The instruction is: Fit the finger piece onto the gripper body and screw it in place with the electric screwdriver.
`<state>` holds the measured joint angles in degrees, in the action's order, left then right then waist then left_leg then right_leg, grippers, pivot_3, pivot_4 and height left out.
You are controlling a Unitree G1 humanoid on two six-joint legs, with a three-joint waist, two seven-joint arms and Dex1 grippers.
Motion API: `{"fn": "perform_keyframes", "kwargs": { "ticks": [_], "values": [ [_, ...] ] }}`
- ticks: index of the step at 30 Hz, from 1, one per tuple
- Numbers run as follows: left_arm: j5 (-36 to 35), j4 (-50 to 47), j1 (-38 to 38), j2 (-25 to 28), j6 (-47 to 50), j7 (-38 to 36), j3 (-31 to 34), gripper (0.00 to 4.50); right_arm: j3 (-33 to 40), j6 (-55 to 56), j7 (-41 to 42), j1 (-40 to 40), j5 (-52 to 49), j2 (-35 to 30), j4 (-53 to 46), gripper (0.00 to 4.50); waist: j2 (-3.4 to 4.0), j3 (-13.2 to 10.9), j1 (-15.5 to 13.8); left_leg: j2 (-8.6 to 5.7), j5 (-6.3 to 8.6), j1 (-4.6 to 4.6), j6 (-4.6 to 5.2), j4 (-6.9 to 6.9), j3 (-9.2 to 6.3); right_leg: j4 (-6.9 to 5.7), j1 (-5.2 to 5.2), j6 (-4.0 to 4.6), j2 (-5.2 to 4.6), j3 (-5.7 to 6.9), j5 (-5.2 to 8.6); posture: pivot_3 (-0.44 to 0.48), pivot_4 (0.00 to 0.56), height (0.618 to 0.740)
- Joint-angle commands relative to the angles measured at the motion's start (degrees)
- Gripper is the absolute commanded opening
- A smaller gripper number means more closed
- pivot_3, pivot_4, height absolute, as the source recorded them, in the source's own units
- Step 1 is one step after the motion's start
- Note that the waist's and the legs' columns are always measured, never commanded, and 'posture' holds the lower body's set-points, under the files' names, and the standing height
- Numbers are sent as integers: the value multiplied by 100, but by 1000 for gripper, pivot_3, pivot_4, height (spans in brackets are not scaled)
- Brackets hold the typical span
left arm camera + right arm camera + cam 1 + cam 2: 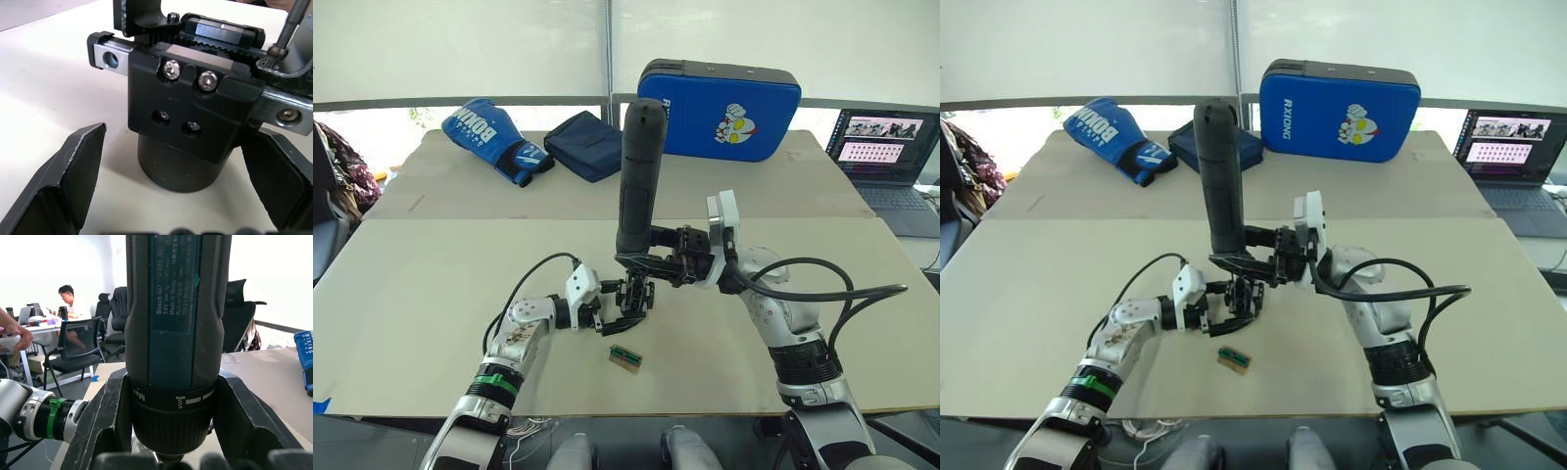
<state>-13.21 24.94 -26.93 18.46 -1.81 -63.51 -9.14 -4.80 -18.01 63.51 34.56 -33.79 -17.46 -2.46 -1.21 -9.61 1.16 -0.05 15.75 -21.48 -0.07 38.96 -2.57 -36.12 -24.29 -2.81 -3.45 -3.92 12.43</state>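
- Right gripper (651, 262) is clamped on the electric screwdriver (639, 176), fingers closed around its collar. Tool is near upright, bit end down over the gripper body (634, 296), so it can drive straight down into the screw.
- In the left wrist view the thin metal bit (286, 29) comes down to a screw head at the top edge of the body. Looks engaged or very close; can't confirm seating.
- Left gripper (603, 318) has its jaws wide open, one finger either side of the gripper body's round base (176, 169), not gripping. My read: it brackets the part against twisting under torque.
- Gripper body stands on the table (431, 294), centre front, between the two arms.
- Finger piece: an upright black part (134, 17) sits on the body's rail, likely it, already fitted.
- Small green-and-tan block (626, 357) lies just in front, unused.
- Step is probably screwdriving.
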Motion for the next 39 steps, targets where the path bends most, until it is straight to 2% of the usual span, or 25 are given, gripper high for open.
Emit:
{"fn": "perform_keyframes", "kwargs": {
  "ticks": [1, 9, 10, 12, 14, 39],
  "values": [
    [119, 86, -64, -43, -169, -108, -110, 4500, 30, 105, -6, 15, -9, -1, -254, 1889, 0, 0, 0, 0, 0, 0, 0, 0, 0, 0, 0, 0, 0, 0, 0, 0, 150, 740],
    [178, 135, -56, -175, -177, -156, -155, 4500, 37, 74, -35, -45, -3, -11, -329, 1889, 0, 0, -22, -1, 0, 0, 0, 1, 2, 1, 3, 0, -1, 0, 0, 0, 150, 740],
    [198, 136, -52, -178, -154, -152, -162, 3961, 38, 68, -40, -49, -4, -9, -339, 1889, 0, 0, -23, -1, 0, 1, 0, 1, 3, 1, 4, 0, -1, 0, 0, 0, 150, 740],
    [224, 139, -31, -169, -137, -174, -183, 3251, 37, 62, -48, -55, -4, -7, -352, 1889, 0, 0, -23, -1, 0, 1, 0, 1, 4, 1, 4, 0, -1, 0, 0, 0, 150, 740],
    [272, 144, -8, -138, -154, -206, -225, 2354, 35, 57, -55, -59, -2, -5, -354, 1889, 1, 1, -25, -2, 0, 4, 0, 1, 2, 1, 6, -1, -1, 0, 0, 0, 150, 740],
    [473, 401, -54, -204, -487, -7, -188, 2302, -299, 96, -218, -337, 510, -200, -72, 1889, 4, 29, -34, -2, 0, 28, 0, 1, 15, 1, 31, -2, -1, 1, 1, 0, 150, 740]
  ]
}}
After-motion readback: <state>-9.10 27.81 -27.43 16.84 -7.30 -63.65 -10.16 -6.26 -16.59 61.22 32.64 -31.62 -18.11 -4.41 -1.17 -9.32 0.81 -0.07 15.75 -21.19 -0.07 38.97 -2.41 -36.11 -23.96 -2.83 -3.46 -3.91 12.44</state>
